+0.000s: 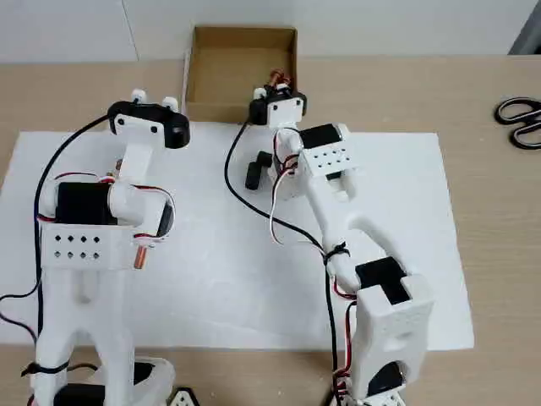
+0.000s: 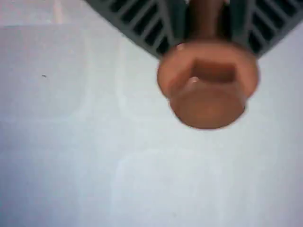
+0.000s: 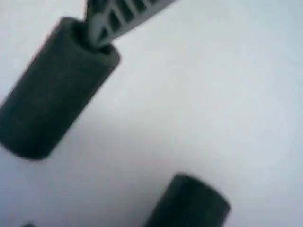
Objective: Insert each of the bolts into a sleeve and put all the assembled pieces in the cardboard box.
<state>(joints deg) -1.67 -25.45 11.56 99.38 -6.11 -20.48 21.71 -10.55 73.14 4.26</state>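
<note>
High view: the left arm stands at the left of the frame. Its left end effector [image 1: 141, 244] is closed on a copper-coloured bolt [image 1: 140, 256], which it holds over the white sheet [image 1: 211, 288] at left centre. The right arm stretches from the lower right toward the upper middle, and the right end effector [image 1: 277, 173] is just beside two sleeves lying on the sheet. One black sleeve [image 1: 265, 159] is slightly above and to the right of a second black sleeve [image 1: 252, 176]. Whether this end effector is open or closed cannot be told. The cardboard box [image 1: 241, 51] sits open at top centre on the wooden surface [image 1: 473, 85], just past the sheet's upper edge. Scissors [image 1: 520, 121] lie at the right edge, well apart from everything else.

Left wrist view: the bolt [image 2: 207, 90] fills the upper right of the frame, its broad head toward the camera. Its shaft is clamped between dark ribbed fingers [image 2: 137, 23], and the sheet lies pale behind it.

Right wrist view: a black sleeve [image 3: 52, 90] lies slanted across the upper left, and a grey ribbed part of the right end effector overlaps its upper end. The end of the other sleeve [image 3: 189, 203] shows at the bottom centre, apart from the first. Which of the two is which cannot be told.
</note>
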